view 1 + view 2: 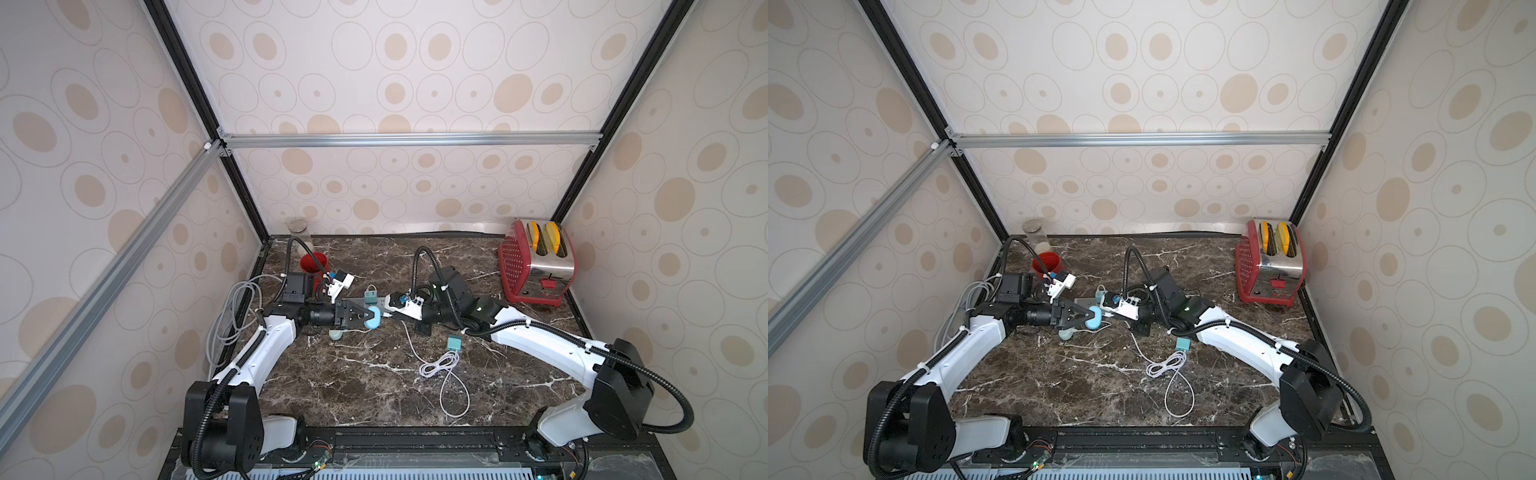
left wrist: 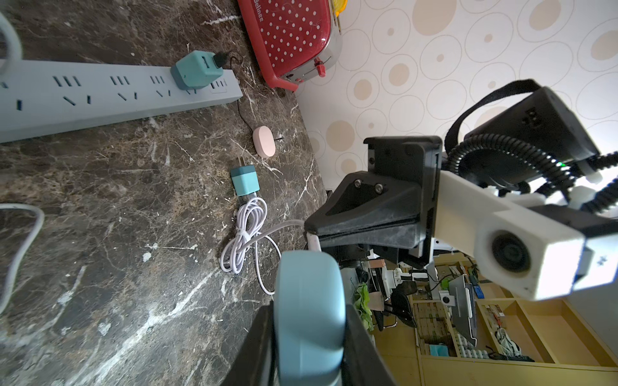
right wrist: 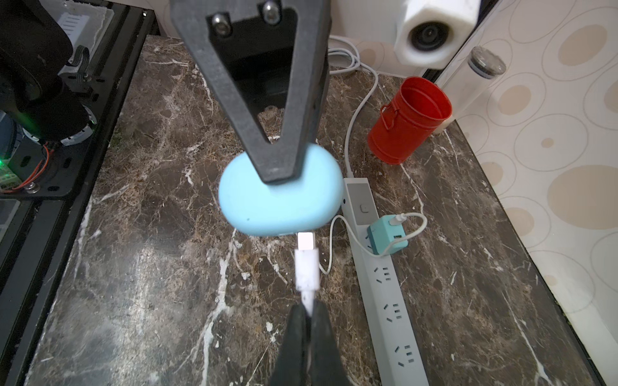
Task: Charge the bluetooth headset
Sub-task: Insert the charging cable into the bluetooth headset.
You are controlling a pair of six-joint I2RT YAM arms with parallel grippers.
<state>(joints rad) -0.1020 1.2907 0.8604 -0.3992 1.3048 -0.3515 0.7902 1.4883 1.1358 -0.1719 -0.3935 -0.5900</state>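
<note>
Biggest stuff first: a dark marble table (image 1: pixel 353 390) with a red polka-dot toaster (image 1: pixel 536 262) parked in the 1 o'clock corner in both top views. A grey power strip (image 3: pixel 384 294) lies behind centre, and its switch end is just beside the case. A red bucket (image 3: pixel 409 120) stands further back at 11 o'clock.

The blue headset case (image 3: pixel 281 204) is just off centre toward 10 o'clock. It's clamped between the jaws of the left gripper (image 1: pixel 369 319), which reaches in from 9 o'clock. The right gripper (image 3: pixel 309 310) comes from 3 o'clock with its jaws squeezed tight on the white cable plug (image 3: pixel 306 267). The plug's metal tip is right at the case's edge, but I can't tell if it's actually seated.

A teal charger cube (image 3: pixel 388 239) is plugged into the strip with a white lead in it. A loose cube (image 1: pixel 456 343) lies at 4 o'clock of centre, with a coiled cable (image 1: pixel 440 365) just beside it at 5. A small pink case (image 2: pixel 264 145) lies near the strip's far end.
</note>
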